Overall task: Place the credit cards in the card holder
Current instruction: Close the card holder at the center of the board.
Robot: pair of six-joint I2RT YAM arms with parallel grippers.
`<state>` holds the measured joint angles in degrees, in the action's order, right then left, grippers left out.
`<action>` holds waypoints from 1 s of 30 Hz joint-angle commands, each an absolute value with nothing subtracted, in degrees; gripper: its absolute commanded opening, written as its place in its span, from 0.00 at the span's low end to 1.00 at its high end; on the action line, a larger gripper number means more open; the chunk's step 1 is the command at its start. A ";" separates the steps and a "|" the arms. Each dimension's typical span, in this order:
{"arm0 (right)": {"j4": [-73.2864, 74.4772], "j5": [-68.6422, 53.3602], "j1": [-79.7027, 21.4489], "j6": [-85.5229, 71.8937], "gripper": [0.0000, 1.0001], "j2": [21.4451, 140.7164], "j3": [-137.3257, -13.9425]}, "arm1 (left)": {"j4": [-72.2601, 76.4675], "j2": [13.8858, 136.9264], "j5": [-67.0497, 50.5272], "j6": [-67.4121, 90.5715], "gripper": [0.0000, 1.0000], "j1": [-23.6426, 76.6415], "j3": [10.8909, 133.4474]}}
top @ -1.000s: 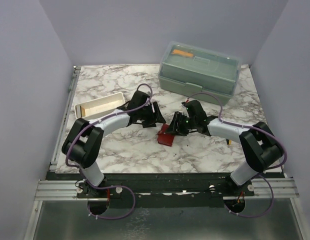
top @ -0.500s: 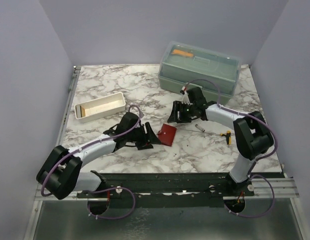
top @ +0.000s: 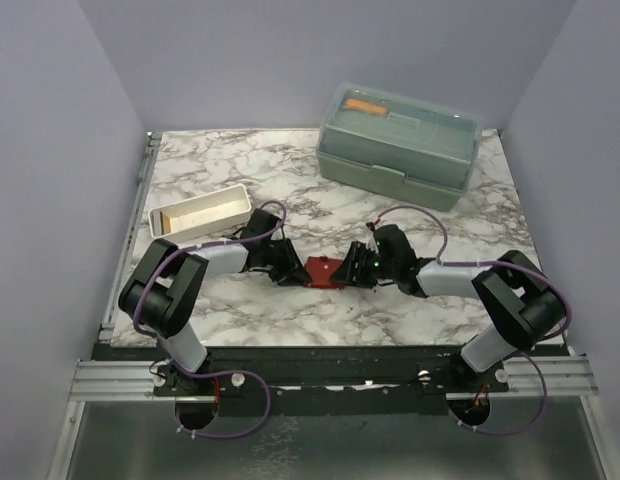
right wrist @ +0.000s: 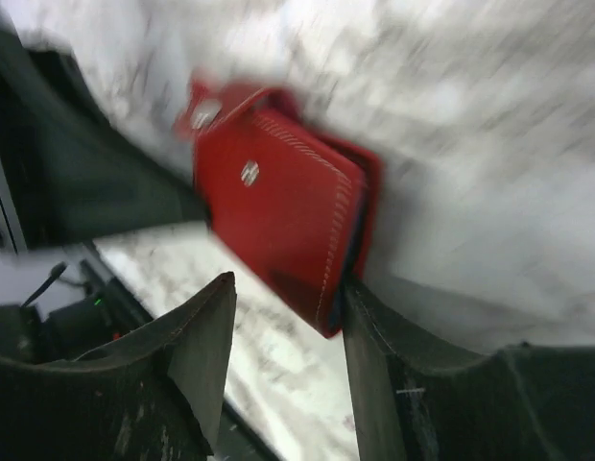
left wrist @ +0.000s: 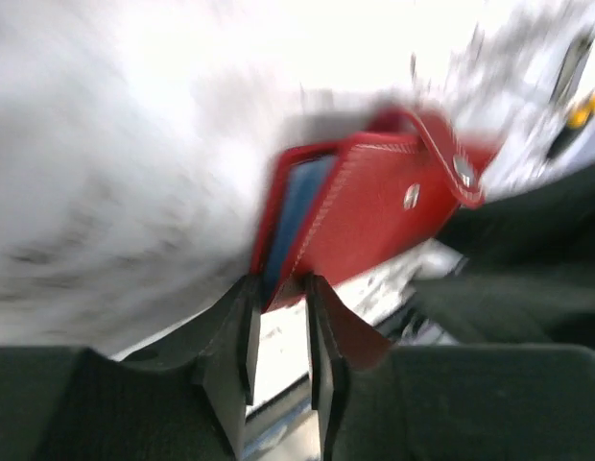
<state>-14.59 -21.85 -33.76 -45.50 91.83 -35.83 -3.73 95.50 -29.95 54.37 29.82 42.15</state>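
While left gripper [left wrist: 280,293] pinches card holder [top: 324,270], right gripper [right wrist: 283,293] opposite, tray [top: 197,213] beyond

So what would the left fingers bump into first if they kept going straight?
The red card holder: its edge sits right at the tips of the left fingers, in line with their gap. The picture is blurry, so they may already touch it.
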 commanded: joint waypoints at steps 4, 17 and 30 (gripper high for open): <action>-18.02 -24.43 -43.46 -57.59 0.53 88.16 -32.80 | -12.56 96.12 -14.93 40.71 0.44 24.54 53.84; 21.86 -2.67 -43.33 -32.85 0.63 85.26 -56.01 | -8.70 79.55 -29.88 48.94 0.58 25.45 42.63; 26.31 -0.28 -43.40 -30.17 0.36 97.43 -66.29 | 3.27 91.18 -31.49 54.85 0.26 30.43 43.52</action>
